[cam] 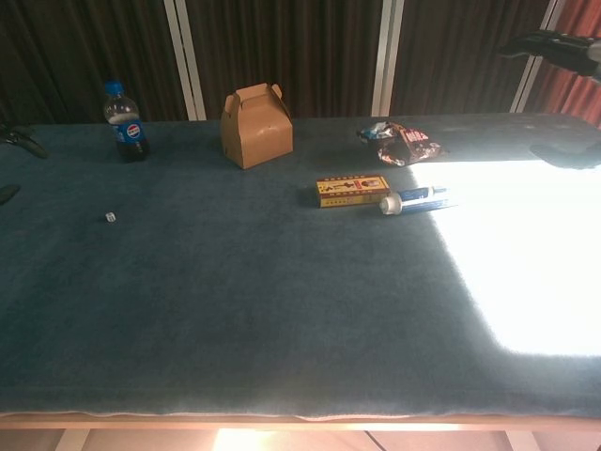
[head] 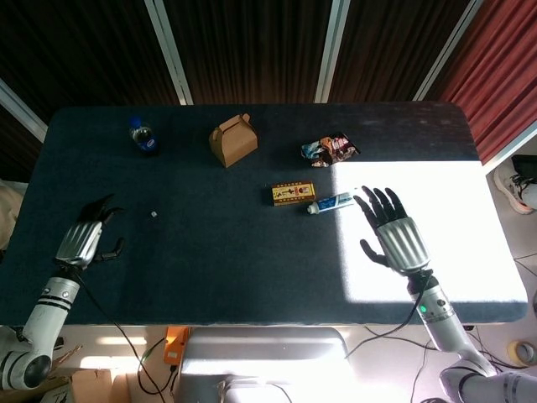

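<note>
We hold both hands apart from the things: the right hand (head: 394, 235) hovers with fingers spread and empty, near the toothpaste tube (head: 334, 202) that lies beside the small yellow box (head: 293, 193). The left hand (head: 84, 241) is empty too — fingers loosely curved. We judge that a reach is the step in hand; next the left hand must come over the small white die.

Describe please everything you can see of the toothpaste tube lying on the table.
The toothpaste tube is slim, blue and white with a white cap, and looks like soft plastic. It lies flat on the dark blue table, cap end toward the yellow box, which sits just beside it; whether they touch cannot be told. Its tail end reaches the sunlit patch. The right hand is open nearby, apart from it.
</note>
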`<state>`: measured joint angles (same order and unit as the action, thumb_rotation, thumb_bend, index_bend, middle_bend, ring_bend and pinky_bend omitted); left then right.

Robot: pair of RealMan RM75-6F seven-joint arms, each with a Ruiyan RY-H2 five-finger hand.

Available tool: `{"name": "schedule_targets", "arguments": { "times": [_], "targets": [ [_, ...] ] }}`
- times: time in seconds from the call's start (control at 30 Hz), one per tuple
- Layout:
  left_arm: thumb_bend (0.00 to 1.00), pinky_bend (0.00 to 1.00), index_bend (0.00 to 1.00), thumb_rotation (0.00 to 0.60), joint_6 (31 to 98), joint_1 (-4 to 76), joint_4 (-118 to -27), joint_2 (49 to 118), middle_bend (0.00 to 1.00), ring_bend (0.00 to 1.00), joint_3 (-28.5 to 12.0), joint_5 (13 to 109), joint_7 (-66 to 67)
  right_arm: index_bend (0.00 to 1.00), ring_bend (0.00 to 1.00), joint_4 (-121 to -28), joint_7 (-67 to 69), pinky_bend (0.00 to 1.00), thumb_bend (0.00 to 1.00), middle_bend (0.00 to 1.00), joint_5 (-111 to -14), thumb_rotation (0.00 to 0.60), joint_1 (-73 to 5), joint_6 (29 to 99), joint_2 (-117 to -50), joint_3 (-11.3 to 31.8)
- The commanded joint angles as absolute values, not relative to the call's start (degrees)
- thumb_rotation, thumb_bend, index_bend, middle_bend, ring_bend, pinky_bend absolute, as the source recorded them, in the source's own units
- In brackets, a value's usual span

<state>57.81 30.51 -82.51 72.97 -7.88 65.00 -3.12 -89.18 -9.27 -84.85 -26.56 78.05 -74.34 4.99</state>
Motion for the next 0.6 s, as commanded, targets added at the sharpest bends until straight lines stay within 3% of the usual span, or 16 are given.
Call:
{"name": "schedule_targets", "arguments": {
  "times": [0.03, 0.6],
  "targets": [
    [0.60, 0.06, 0.27, 0.516, 56.46, 31.70, -75.41, 80.09, 0.00, 0.00, -9.27, 63.39, -5.20, 0.00, 0.00, -81.67, -0.08, 0.00, 0.31, 0.00, -88.25, 0.600, -21.07, 82.33, -71.10, 0.89],
    [0.60, 0.06, 0.27, 0.501, 51.29, 38.74, -59.30, 95.53, 0.00, 0.00, -12.69, 50.66, 14.49, 0.00, 0.00, -74.73, 3.94, 0.00, 0.31, 0.00, -87.69, 0.600, -21.19, 75.87, -74.29, 0.76]
  ]
}}
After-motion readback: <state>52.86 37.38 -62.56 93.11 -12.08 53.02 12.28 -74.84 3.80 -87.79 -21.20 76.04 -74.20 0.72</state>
